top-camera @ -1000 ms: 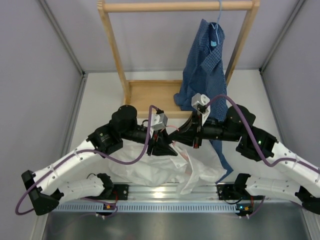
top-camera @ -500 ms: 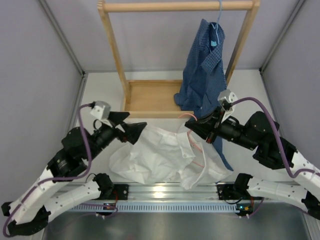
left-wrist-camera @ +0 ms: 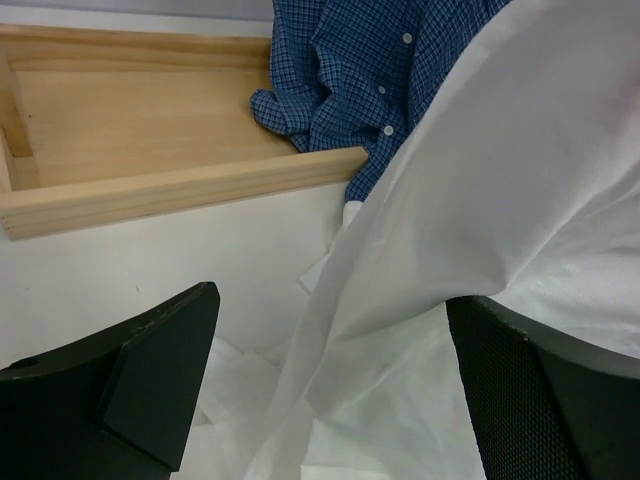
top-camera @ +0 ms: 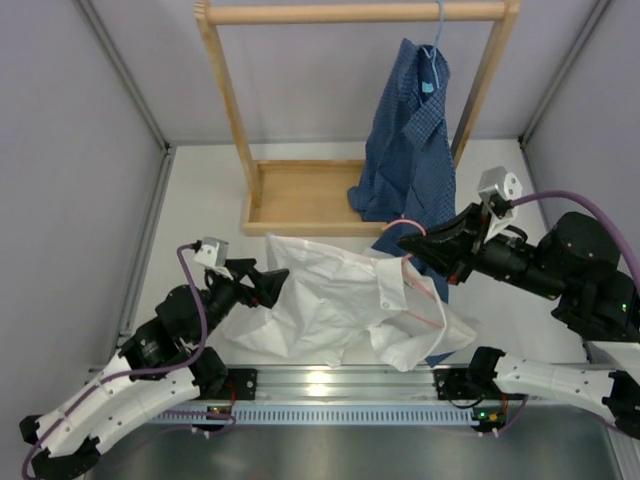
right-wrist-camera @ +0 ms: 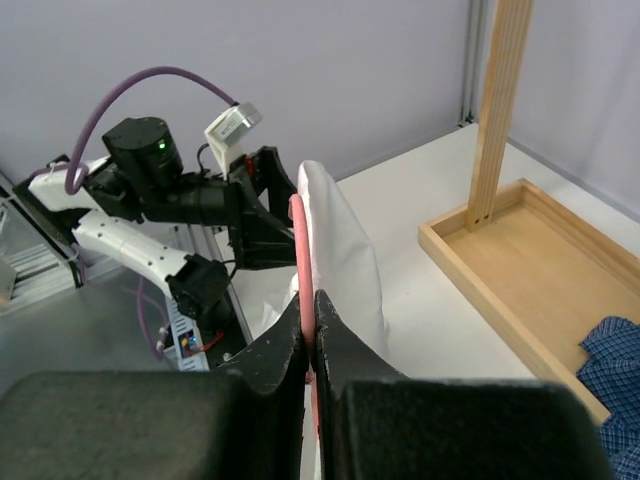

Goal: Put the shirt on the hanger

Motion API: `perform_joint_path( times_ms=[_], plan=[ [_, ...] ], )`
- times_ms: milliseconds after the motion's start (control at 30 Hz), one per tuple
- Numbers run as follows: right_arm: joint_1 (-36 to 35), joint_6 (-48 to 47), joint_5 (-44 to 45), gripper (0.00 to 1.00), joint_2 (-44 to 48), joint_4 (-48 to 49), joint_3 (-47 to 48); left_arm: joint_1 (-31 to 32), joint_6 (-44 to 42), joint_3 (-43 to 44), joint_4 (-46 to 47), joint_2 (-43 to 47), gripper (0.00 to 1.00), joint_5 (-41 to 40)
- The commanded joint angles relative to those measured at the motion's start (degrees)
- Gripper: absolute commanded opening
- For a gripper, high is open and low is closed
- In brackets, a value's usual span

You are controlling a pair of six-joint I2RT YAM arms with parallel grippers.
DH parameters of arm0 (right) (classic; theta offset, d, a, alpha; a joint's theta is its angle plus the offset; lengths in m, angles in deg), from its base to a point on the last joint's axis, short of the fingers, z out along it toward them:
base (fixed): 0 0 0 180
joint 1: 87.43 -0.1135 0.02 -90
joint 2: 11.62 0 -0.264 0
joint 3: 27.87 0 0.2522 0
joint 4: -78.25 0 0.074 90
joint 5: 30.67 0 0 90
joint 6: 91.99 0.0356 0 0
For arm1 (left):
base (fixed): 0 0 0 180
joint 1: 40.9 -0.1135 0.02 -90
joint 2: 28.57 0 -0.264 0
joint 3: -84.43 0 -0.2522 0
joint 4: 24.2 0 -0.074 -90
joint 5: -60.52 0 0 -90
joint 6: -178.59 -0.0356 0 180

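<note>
**Right gripper pinches the hanger inside the shirt; left gripper spread**

Nearest the arm bases, the shirt (top-camera: 335,300) lies crumpled on the table (top-camera: 200,200) between the two arms. Its right part is drawn up off the surface toward the right arm.

The left gripper (top-camera: 272,282) is well above the table at the shirt's left edge. Its fingers (left-wrist-camera: 150,370) are spread wide. In the left wrist view, white cloth fills the gap between them and laps over the top of one finger, but nothing is clamped.

The right gripper (right-wrist-camera: 310,305) is raised above the shirt's right side, its fingers pressed together on the pink wire of the hanger (right-wrist-camera: 299,240). White cloth drapes over that wire just beyond the fingertips. From above, a pink line shows through the cloth lower down, so part of the hanger is inside the shirt.

Farther back stands a wooden rack (top-camera: 350,12) with a tray base (top-camera: 300,195). A blue shirt (top-camera: 410,150) hangs from its rail on a light blue hanger (top-camera: 432,60), its tail reaching down behind the right gripper.
</note>
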Motion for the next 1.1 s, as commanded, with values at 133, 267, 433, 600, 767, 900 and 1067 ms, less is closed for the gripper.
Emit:
perform_joint_path(
  times_ms=[133,267,433,600,767,900,1067],
  plan=[
    [-0.6,-2.1,-4.4,0.00,2.7,-4.0,2.5,0.1,-3.9,-3.3,18.7,-5.1,0.87,-1.8],
    [-0.5,-2.1,-4.6,0.00,3.5,-4.1,2.1,0.1,-5.7,-5.8,26.8,-6.4,0.83,0.3],
    [-0.5,-2.7,-4.3,0.00,5.5,-6.2,2.3,0.1,-7.6,-5.9,28.4,-7.9,0.82,-3.4],
    [-0.5,-2.3,-4.3,0.00,8.1,-6.5,0.9,0.1,-9.3,-6.2,29.3,-7.5,0.35,-5.8],
    [-0.5,-2.2,-4.4,0.00,9.7,-6.5,0.3,0.1,-9.8,-6.7,32.8,-9.3,0.23,-6.6],
    [-0.6,-2.1,-3.1,0.00,10.6,-6.5,0.0,0.0,-9.5,-4.8,32.7,-13.1,0.00,-5.0],
    [-0.5,-2.5,1.4,0.00,11.5,-7.3,-1.1,0.1,-5.6,0.7,25.9,-15.5,0.00,-16.6]
  ],
)
